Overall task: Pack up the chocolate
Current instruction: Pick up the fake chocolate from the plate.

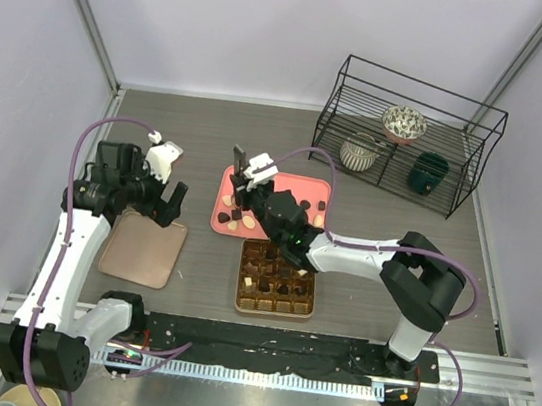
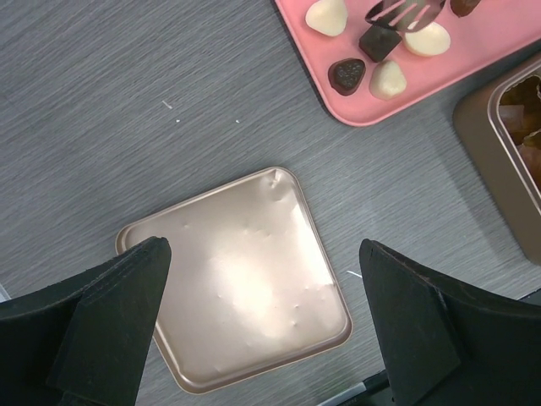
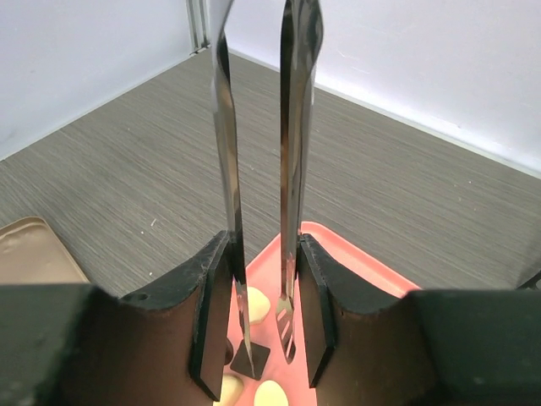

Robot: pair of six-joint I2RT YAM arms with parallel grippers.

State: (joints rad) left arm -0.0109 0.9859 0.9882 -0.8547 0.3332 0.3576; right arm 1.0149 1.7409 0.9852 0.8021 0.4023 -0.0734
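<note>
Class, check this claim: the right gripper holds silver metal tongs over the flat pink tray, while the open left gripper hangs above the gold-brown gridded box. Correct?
One slip. In the left wrist view the open left gripper hangs above the flat gold-brown lid; the gridded box lies off to one side. The right gripper does hold the silver metal tongs over the flat pink tray.

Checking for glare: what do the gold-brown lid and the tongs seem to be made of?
Gold-brown lid: probably thin metallic-coated card or plastic, satin sheen, small dents, soft highlight. Tongs: apparently polished steel, mirror-like reflections along both arms.
</note>
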